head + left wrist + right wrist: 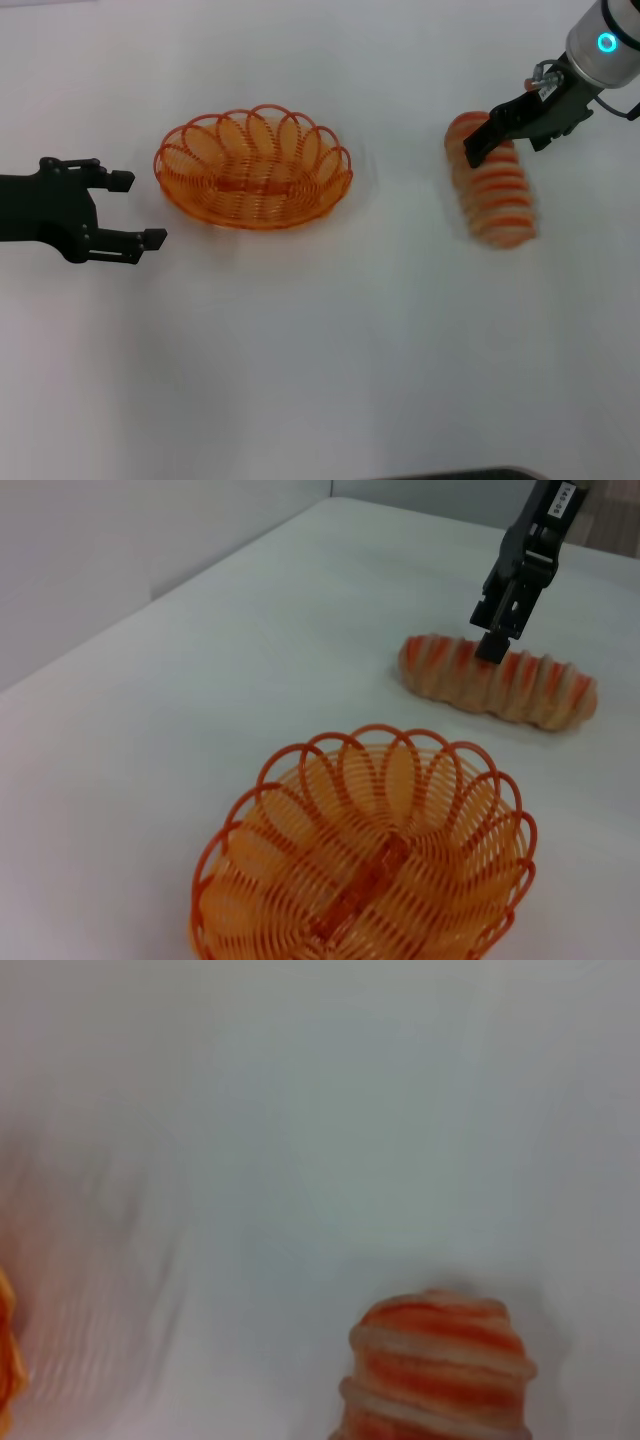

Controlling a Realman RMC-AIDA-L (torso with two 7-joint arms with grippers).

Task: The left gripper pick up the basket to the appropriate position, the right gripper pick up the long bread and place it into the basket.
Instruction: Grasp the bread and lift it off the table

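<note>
So far neither part of the task looks finished. The basket sits on the white table, holding nothing, and the left gripper waits just beside its rim with both fingers spread and nothing between them; no lift has begun. The long bread lies on the table well apart from the basket, on the robot's right. Over its far end hangs the right gripper, fingertips down at the loaf; they are open and have not clamped on it. Judging from this, 2 steps remain: moving the basket into position, then carrying the bread into it.
</note>
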